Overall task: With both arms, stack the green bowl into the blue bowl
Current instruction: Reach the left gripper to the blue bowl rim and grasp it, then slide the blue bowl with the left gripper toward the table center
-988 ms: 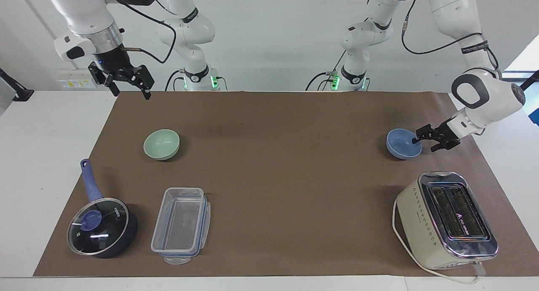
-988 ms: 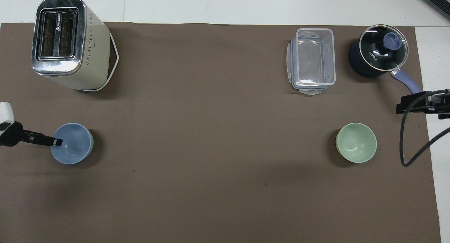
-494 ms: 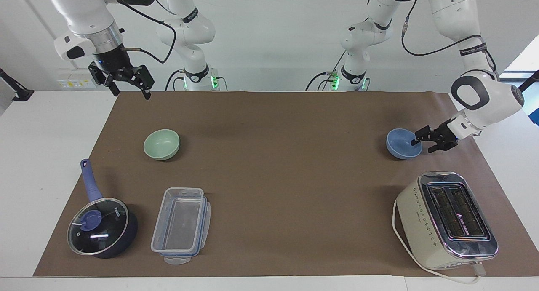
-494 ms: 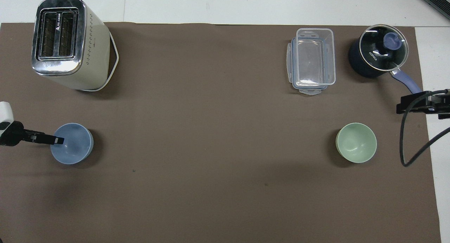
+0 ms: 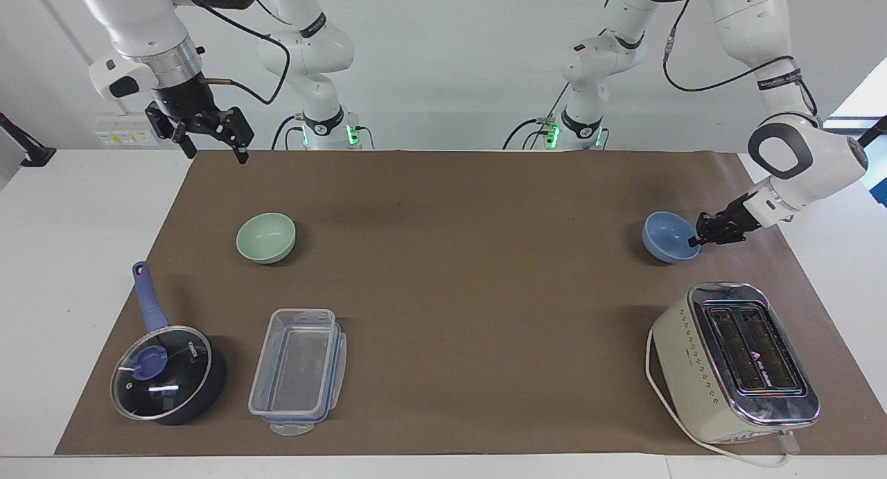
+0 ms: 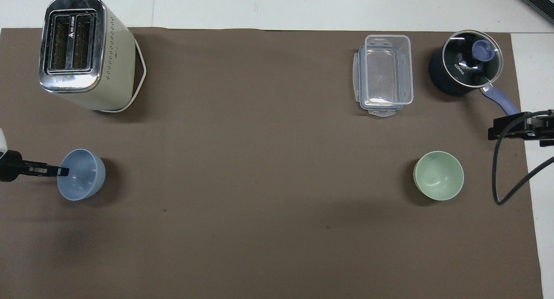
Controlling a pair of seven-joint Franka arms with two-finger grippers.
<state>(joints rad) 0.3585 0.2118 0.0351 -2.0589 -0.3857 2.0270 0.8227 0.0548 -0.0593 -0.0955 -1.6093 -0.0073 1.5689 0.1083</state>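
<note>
The blue bowl (image 5: 666, 237) sits on the brown mat toward the left arm's end, tipped slightly toward my left gripper (image 5: 695, 240). That gripper is shut on the bowl's rim on the side toward the table's end. In the overhead view the left gripper (image 6: 61, 172) meets the blue bowl (image 6: 82, 175) at its rim. The green bowl (image 5: 266, 238) stands upright toward the right arm's end and also shows in the overhead view (image 6: 438, 175). My right gripper (image 5: 214, 152) hangs open and empty, high over the right arm's end of the mat, apart from the green bowl.
A cream toaster (image 5: 738, 361) stands farther from the robots than the blue bowl. A clear plastic container (image 5: 298, 371) and a dark blue saucepan with glass lid (image 5: 166, 375) lie farther from the robots than the green bowl. The brown mat (image 5: 471, 271) covers the table.
My left gripper has closed on the blue bowl's rim and drawn it a little toward the left arm's end, tipping it. The right arm and green bowl have not moved.
</note>
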